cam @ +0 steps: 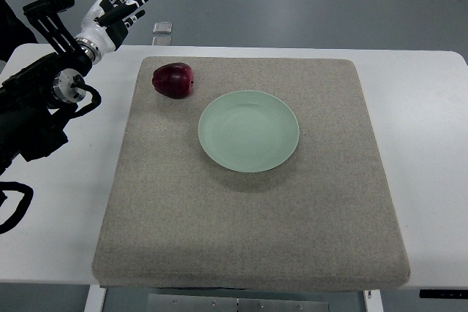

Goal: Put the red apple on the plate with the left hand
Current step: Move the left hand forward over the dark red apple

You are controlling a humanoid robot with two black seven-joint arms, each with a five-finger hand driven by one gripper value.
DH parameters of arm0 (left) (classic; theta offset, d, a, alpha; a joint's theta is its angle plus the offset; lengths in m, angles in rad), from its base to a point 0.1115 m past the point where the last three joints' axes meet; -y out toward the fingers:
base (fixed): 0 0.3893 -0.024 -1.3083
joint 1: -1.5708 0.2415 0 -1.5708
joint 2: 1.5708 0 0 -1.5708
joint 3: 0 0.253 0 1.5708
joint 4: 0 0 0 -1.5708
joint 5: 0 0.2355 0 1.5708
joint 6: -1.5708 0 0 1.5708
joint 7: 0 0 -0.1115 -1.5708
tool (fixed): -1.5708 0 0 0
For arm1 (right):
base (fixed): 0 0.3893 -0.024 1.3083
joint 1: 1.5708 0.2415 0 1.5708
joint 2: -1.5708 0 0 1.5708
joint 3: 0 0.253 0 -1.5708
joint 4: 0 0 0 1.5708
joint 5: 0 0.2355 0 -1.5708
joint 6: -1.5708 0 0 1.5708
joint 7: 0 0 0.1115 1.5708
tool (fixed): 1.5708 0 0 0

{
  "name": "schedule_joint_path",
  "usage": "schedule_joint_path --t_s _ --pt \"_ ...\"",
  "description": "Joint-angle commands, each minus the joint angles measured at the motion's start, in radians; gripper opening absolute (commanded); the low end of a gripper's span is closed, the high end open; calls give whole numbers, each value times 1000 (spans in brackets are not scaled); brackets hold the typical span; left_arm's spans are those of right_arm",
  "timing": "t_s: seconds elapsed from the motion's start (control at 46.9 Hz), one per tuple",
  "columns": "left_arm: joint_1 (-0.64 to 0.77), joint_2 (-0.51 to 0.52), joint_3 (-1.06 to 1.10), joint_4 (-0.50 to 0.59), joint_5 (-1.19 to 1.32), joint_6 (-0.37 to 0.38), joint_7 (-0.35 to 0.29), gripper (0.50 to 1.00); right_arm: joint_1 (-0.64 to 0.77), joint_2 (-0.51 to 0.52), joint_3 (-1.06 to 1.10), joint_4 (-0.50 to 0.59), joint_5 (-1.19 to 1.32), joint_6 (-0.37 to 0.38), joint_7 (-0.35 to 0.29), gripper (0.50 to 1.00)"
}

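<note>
top view:
apple [173,80]: dark red, sat on far-left part of the mat [248,239], just beside plate [248,131], not touching
plate: pale green, empty, mid mat
left hand [117,11]: held over table's far-left edge, fingers spread wide, nothing gripped, well apart from apple
right hand: not seen
handling (a guess): firm, smooth, prob a bit slippery + rolls easily, fairly light
grip: best wrapped round the widest part from above, stem end avoided

Left arm [36,107] cropped at edge
</note>
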Motion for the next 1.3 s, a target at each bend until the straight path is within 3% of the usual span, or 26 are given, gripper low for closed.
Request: schedule_joint_path --t_s 0.0,0.149,0.725,1.279 --pt "1 1 0 0 0 0 0 992 0 0 -1 0 0 0 0 964" --pt "15 0 -2 0 -2 0 -28 994 0 0 -1 0 0 0 0 964" --pt "2 -7 29 -9 27 26 -17 984 0 0 -1 0 0 0 0 964" --pt "-54 -2 100 -26 624 20 -17 975 0 0 -1 0 0 0 0 964"
